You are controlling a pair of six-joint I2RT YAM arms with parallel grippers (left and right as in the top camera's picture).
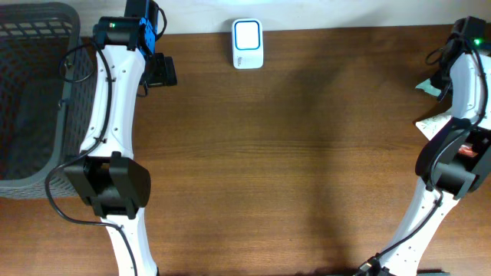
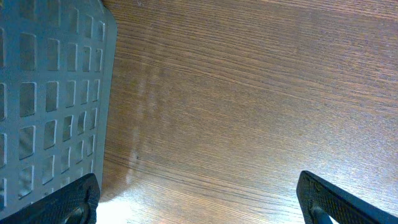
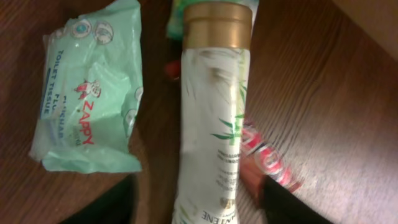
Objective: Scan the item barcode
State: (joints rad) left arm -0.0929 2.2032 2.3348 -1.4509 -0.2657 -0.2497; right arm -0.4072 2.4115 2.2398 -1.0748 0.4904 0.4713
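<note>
A white bottle [image 3: 211, 124] with a gold cap lies lengthwise on the wooden table in the right wrist view. My right gripper [image 3: 199, 202] is open, one dark finger on each side of the bottle's lower end with a gap on both sides. No barcode shows on the bottle's upper face. The white scanner [image 1: 247, 44] sits at the table's far edge, near the middle. My left gripper [image 2: 199, 205] hangs wide open over bare wood beside the basket, holding nothing; the overhead view has it [image 1: 161, 71] at the far left.
A green wipes pack [image 3: 87, 87] lies left of the bottle. A red-and-white wrapped item [image 3: 267, 158] lies against its right side, by my right finger. A grey mesh basket [image 1: 31, 92] fills the table's left end, its wall [image 2: 50, 93] close to my left gripper.
</note>
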